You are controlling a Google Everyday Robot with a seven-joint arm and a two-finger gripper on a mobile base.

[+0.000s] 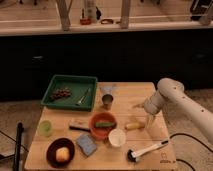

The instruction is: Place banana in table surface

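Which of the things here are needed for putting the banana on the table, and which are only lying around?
For the job: banana; table surface; gripper, just right of the banana.
Lying about: green tray, metal cup, orange bowl, white cup, dark plate, blue sponge, brush.

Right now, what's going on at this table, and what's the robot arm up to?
A one-armed robot is working at a pale wooden table surface. Its white arm reaches in from the right, and the gripper is low over the table's right side, right beside the banana. The banana lies on the wood between the gripper and the white cup. Whether the gripper is touching it cannot be told. The green tray and orange bowl sit further left, away from the arm.
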